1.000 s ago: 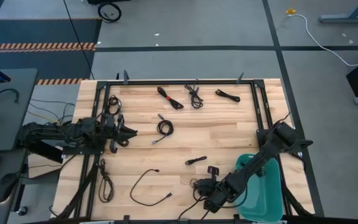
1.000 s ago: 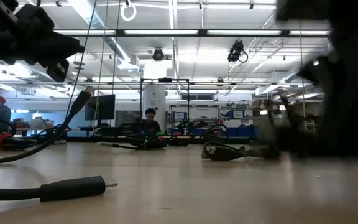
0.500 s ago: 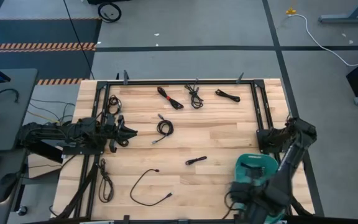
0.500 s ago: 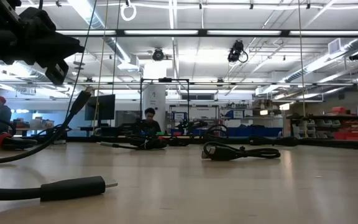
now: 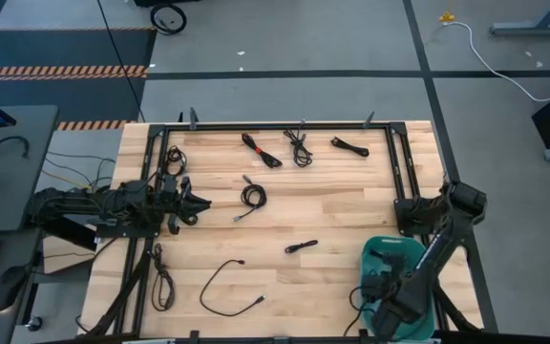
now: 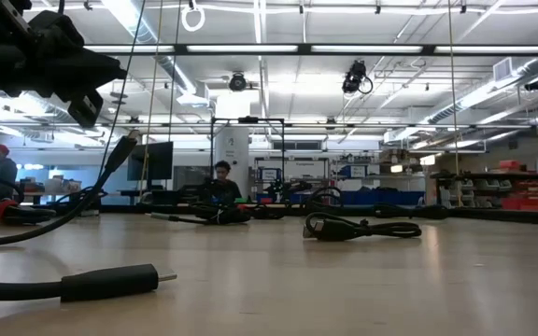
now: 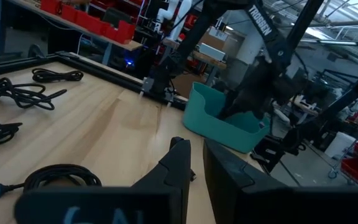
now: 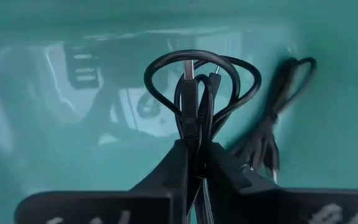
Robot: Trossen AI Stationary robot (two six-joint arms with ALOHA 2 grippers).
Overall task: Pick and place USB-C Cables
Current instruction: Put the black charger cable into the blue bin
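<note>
**Right arm holds a cable over the bin, ready to let it go**

The wooden table [image 5: 285, 220] carries the work. The teal bin [image 5: 418, 258] stands at its near right corner, probably so that the right arm can reach it with a short swing. The right arm bends over this bin, and the right gripper [image 8: 194, 155] is low inside it: the right wrist view shows only teal wall and floor around the fingers. The fingers are clenched on a bundled USB-C cable [image 8: 197, 87], whose loops and two plug ends stand up between them. A second cable [image 8: 272, 124] already lies on the bin floor just beside it, so I judge this is the drop step, and the next move is only to open the fingers.

The left arm waits at the table's left edge. The left gripper [image 7: 194, 158] points across the table toward the bin, and its fingers stand slightly apart with nothing between them.

The other cables are spread on the wood, well apart from each other, which should make single picks easier: three bundles near the far edge [image 5: 299, 148], one coil in the middle [image 5: 252, 196], a short piece [image 5: 301, 247], a long loose cord near the front [image 5: 227, 287], and more at the left side [image 5: 162, 277].
</note>
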